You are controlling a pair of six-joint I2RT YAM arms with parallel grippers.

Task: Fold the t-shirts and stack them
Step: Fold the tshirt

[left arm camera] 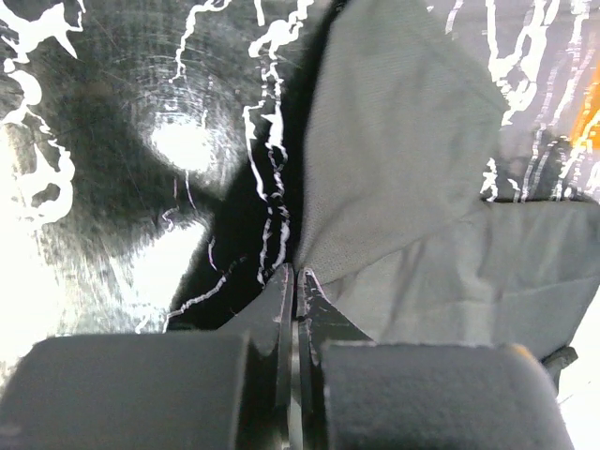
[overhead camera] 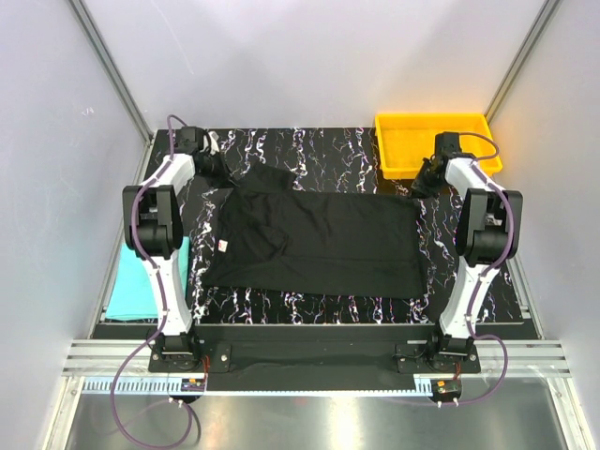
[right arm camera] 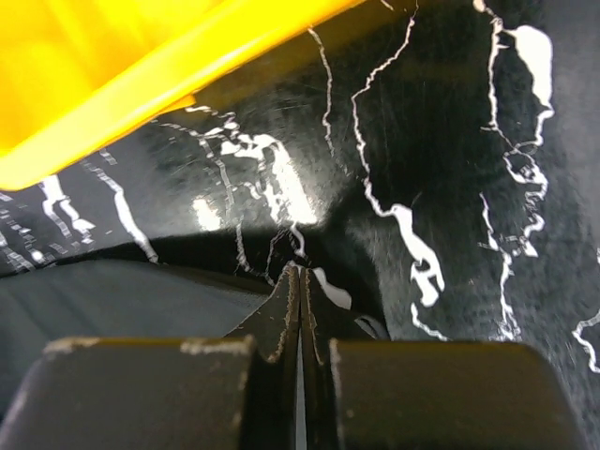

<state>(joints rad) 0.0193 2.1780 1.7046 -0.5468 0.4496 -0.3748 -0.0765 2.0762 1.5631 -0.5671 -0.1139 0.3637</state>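
1. The black t-shirt (overhead camera: 319,244) lies spread flat across the middle of the marbled surface (overhead camera: 309,150), collar end to the left. The teal t-shirt (overhead camera: 141,281) sits at the surface's left edge beside the left arm, folded.
2. The left fingers (left arm camera: 267,314) are pressed together on cloth at the shirt's far-left sleeve area.
3. The right fingers (right arm camera: 277,309) are closed at the far-right hem corner, near the yellow tray (overhead camera: 431,117). Cloth reaches right up to the tips, so it is most likely pinched.
4. Step in hand, by my judgement, is the first fold of the black shirt, far edge gripped.
5. The next move calls for lifting both corners together and carrying the far edge toward the near edge. Both arms should travel evenly so the fold line stays straight.
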